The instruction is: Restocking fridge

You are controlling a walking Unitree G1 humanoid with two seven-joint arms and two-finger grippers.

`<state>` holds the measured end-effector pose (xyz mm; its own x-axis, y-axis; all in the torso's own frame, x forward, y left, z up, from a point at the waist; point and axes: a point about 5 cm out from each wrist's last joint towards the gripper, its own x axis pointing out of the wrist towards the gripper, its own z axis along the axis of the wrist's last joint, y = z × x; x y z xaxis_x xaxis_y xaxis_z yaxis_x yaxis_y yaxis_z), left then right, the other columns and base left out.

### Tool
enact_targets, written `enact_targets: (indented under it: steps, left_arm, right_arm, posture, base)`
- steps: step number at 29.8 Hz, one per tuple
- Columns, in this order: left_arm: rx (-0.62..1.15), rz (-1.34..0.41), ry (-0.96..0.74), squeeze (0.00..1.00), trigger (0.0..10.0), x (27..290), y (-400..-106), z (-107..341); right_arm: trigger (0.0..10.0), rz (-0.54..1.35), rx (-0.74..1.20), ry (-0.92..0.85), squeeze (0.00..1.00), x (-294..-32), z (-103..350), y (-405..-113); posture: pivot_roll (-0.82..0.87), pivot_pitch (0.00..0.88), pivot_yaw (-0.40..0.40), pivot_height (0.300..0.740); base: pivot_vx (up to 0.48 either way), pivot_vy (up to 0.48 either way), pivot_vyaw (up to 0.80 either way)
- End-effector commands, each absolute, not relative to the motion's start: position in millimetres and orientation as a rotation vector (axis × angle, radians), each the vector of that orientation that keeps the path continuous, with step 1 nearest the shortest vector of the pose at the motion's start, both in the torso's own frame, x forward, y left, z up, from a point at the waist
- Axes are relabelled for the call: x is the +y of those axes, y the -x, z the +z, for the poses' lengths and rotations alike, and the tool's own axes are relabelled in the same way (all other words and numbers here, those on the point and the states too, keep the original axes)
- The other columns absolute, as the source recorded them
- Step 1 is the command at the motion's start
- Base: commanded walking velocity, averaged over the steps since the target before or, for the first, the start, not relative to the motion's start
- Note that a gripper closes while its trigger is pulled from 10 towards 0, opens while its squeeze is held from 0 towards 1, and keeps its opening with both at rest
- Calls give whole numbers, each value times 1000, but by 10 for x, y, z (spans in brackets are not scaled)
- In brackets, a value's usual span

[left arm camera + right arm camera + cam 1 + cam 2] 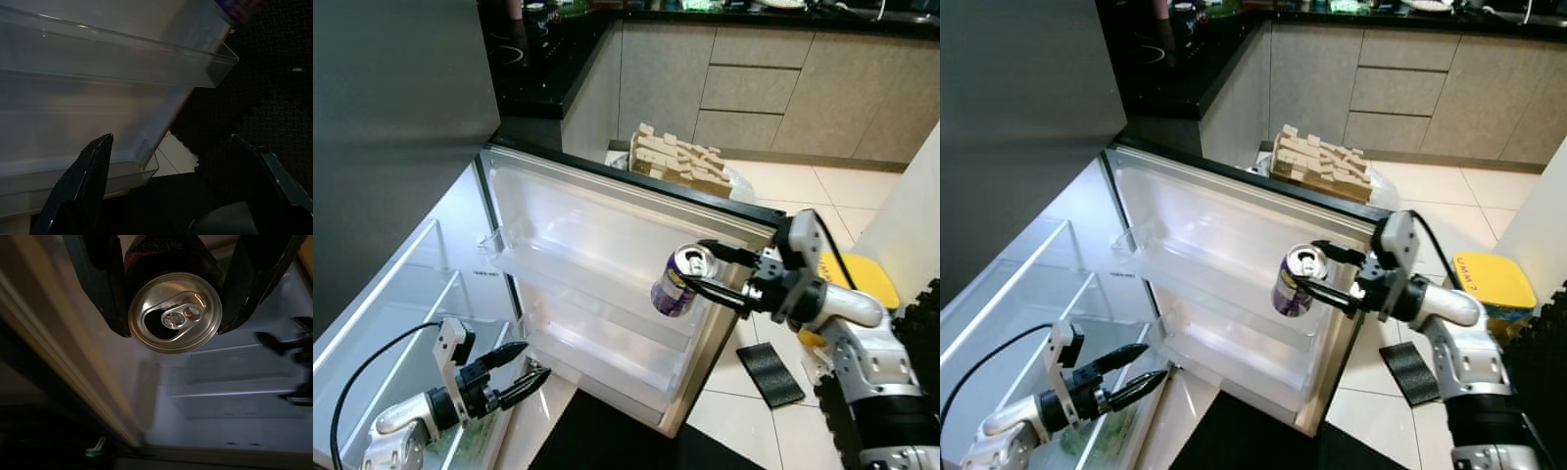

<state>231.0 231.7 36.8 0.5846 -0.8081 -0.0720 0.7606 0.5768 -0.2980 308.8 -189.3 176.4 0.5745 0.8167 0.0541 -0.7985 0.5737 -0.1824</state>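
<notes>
Slightly tilted purple can point(680, 281), silver top

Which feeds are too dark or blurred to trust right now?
Left eye view: bright and sharp, can clear in the right gripper. Left wrist view: dim, door shelf hazy, lower part in shadow. Right wrist view: can top sharp, fridge interior behind soft and smeared, edges dark.

The head views are evenly and brightly lit; the open fridge door point(607, 264) is washed pale by glare, and the dark worktop point(543, 59) is left deep in shade; edges are kept fairly sharp. The left wrist view is dim and murky; the right wrist view is dim too, with the can point(174, 313) top glinting and the background blurred.
</notes>
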Motion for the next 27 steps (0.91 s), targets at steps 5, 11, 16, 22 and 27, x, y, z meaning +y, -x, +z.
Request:
enact_targets:
  steps: [5,11,16,22,27]
  left_arm:
    - [202,-921,251,0,10000,2310,-2313,383]
    - [205,-925,257,0,10000,2297,-2296,373]
    - [210,-931,261,0,10000,2277,-2281,358]
    - [210,-934,262,0,10000,2270,-2278,360]
    - [212,-937,266,0,10000,2266,-2274,360]
  right_arm:
    - [10000,846,-151,156,0,-1831,1747,-3198]
    - [10000,757,-112,168,0,-1767,1632,-3283]
    - [10000,752,-61,143,0,-1675,1485,-3289]
    - [10000,742,-47,128,0,-1577,1407,-3296]
    - [10000,707,-36,140,0,-1535,1376,-3332]
  posture:
    - [-52,0,-14,740]
    - [-52,0,-18,740]
    - [-51,0,-20,740]
    - [-50,0,-19,740]
    - [-52,0,-18,740]
  base:
    - [0,0,0]
    - [0,0,0]
    - [0,0,0]
    - [0,0,0]
    - [0,0,0]
